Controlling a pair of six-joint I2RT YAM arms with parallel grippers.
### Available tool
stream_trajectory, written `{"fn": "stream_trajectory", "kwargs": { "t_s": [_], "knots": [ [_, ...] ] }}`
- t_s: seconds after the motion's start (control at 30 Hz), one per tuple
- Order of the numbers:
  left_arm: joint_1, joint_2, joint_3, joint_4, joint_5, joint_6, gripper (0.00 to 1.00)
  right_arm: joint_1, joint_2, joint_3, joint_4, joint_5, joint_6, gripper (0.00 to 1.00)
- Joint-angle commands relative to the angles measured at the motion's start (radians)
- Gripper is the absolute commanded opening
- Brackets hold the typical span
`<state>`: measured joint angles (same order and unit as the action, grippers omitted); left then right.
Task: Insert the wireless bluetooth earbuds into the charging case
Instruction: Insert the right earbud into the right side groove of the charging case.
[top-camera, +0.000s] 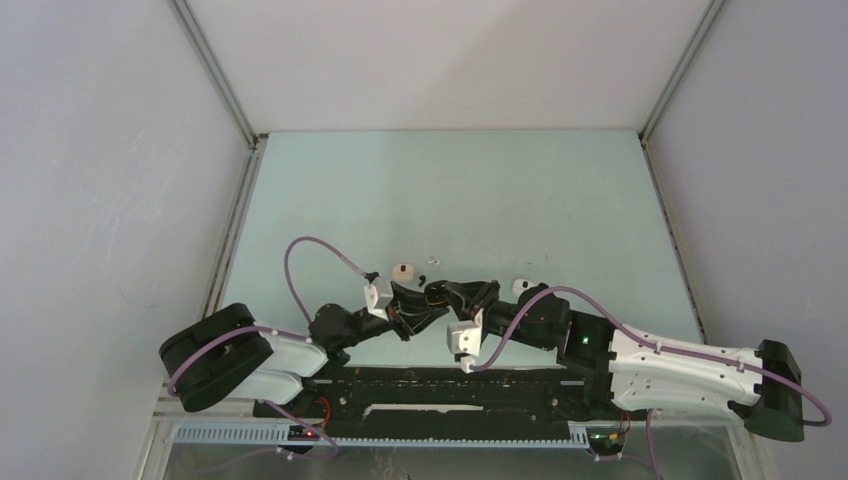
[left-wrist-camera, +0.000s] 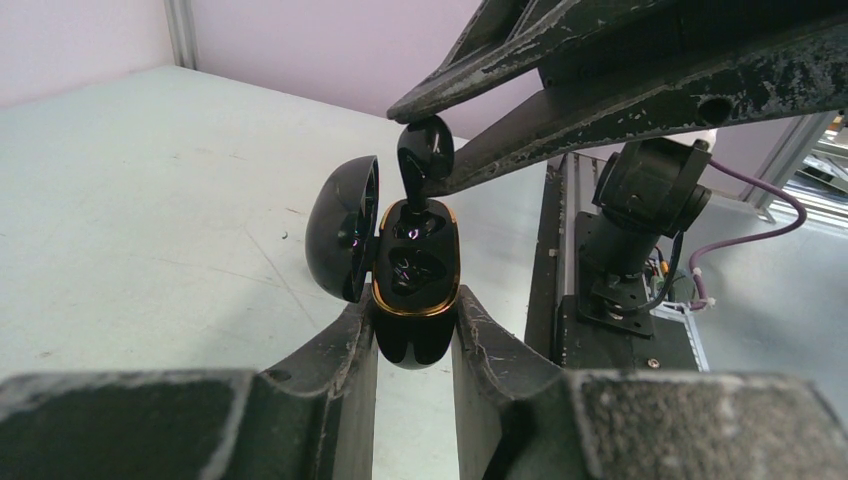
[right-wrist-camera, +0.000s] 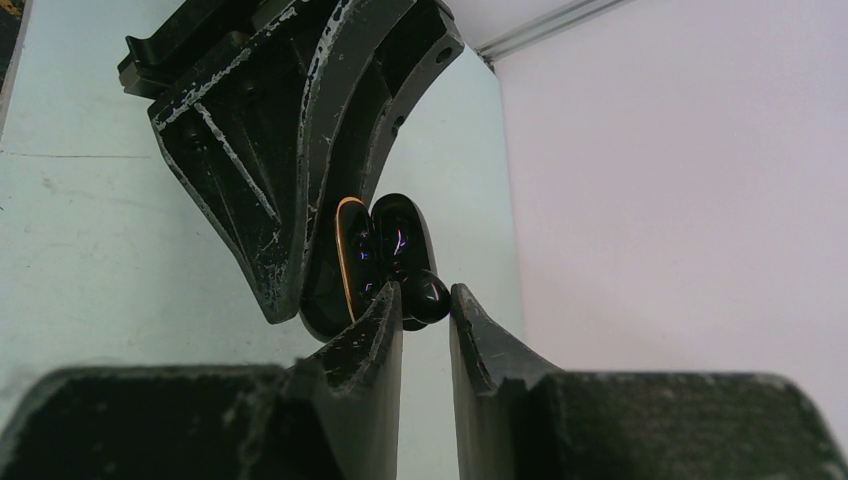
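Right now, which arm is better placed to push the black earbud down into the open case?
The right. The right hand is shut on the black earbud, whose stem points into the upper socket of the open case. The left hand is occupied gripping that case.

**Surroundings, overhead view**

I see a pale green table (top-camera: 450, 190) enclosed by plain pale walls (top-camera: 100, 150) with aluminium corner struts (top-camera: 215, 70). At the near edge lies a black mounting plate (top-camera: 420, 385), with a white slotted duct (top-camera: 230, 433) just below it.
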<state>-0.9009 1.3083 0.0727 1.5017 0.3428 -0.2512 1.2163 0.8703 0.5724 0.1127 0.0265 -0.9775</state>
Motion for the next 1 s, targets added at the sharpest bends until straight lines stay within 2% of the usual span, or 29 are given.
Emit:
{"fn": "stream_trajectory", "kwargs": {
  "t_s": [0.0, 0.73, 0.97],
  "knots": [
    [-0.001, -0.018, 0.005, 0.091, 0.021, 0.038, 0.0, 0.005, 0.002, -0.005, 0.051, -0.009, 0.001, 0.0],
    [-0.006, -0.027, -0.002, 0.091, 0.006, 0.054, 0.0, -0.006, 0.004, -0.015, 0.022, -0.015, -0.015, 0.0],
    [-0.006, -0.034, -0.006, 0.091, -0.009, 0.055, 0.0, -0.008, 0.001, -0.017, 0.007, -0.015, -0.019, 0.1]
  ]
}}
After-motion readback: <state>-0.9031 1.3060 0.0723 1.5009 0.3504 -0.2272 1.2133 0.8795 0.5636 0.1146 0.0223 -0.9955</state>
